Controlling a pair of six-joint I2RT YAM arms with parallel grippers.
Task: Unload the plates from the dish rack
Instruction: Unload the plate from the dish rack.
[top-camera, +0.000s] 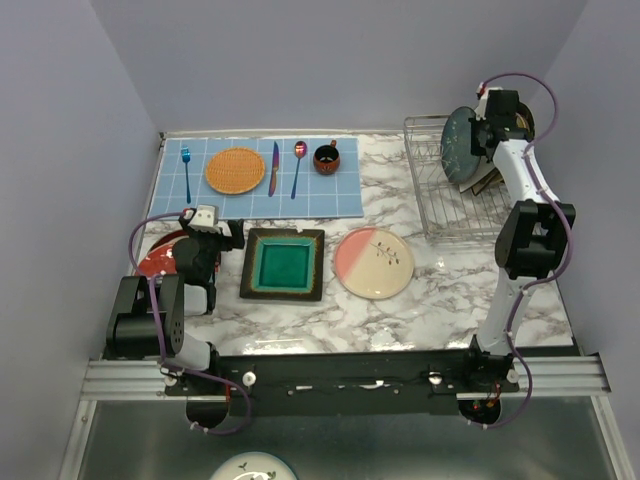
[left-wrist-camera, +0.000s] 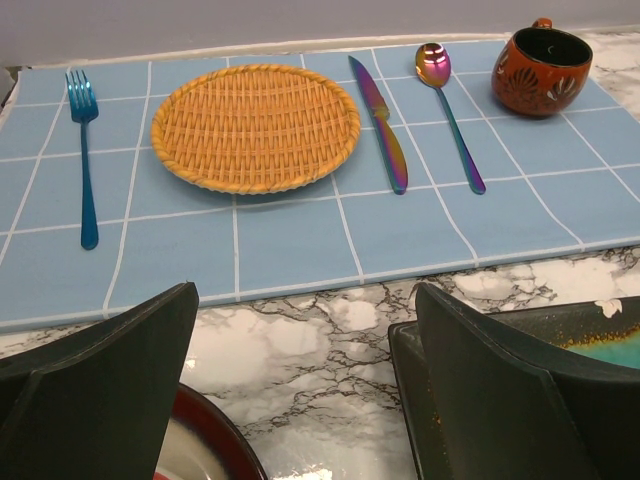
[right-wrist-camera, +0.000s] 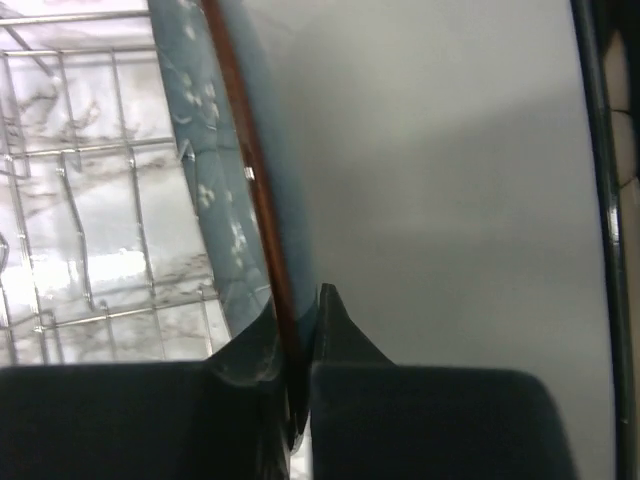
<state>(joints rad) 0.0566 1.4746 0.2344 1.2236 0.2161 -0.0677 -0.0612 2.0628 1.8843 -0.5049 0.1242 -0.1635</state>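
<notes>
The dish rack (top-camera: 447, 195), a silver wire frame, stands at the far right of the marble table (top-camera: 440, 300). Near the middle of the rack's back part a dark grey-blue plate (top-camera: 461, 143) with small white flowers stands on edge. Whether its lower edge rests in the wires cannot be told. At least one more plate (top-camera: 488, 181) leans just behind it in the rack. The right pincer (top-camera: 487, 133) is closed on the dark grey-blue plate. In the right wrist view the plate's brown rim (right-wrist-camera: 262, 190) runs straight down between the two fingers (right-wrist-camera: 345, 335), which press it from both sides.

Three plates lie flat on the table:
- A pink and cream round plate (top-camera: 373, 262) lies near the middle.
- A square teal plate (top-camera: 284, 263) lies just left of it.
- A red-rimmed plate (top-camera: 158, 256) lies at the left edge, partly under the left arm.

The left pincer (left-wrist-camera: 305, 295) hovers low between the red-rimmed and teal plates with its jaws wide apart, holding nothing.

Beyond it, at the far left, lies a blue checked placemat (top-camera: 345, 195). From left to right it carries a fork (left-wrist-camera: 84, 150), an orange woven mat (left-wrist-camera: 255, 125), a knife (left-wrist-camera: 380, 125), a spoon (left-wrist-camera: 448, 110) and a dark-red cup (left-wrist-camera: 540, 68).
</notes>
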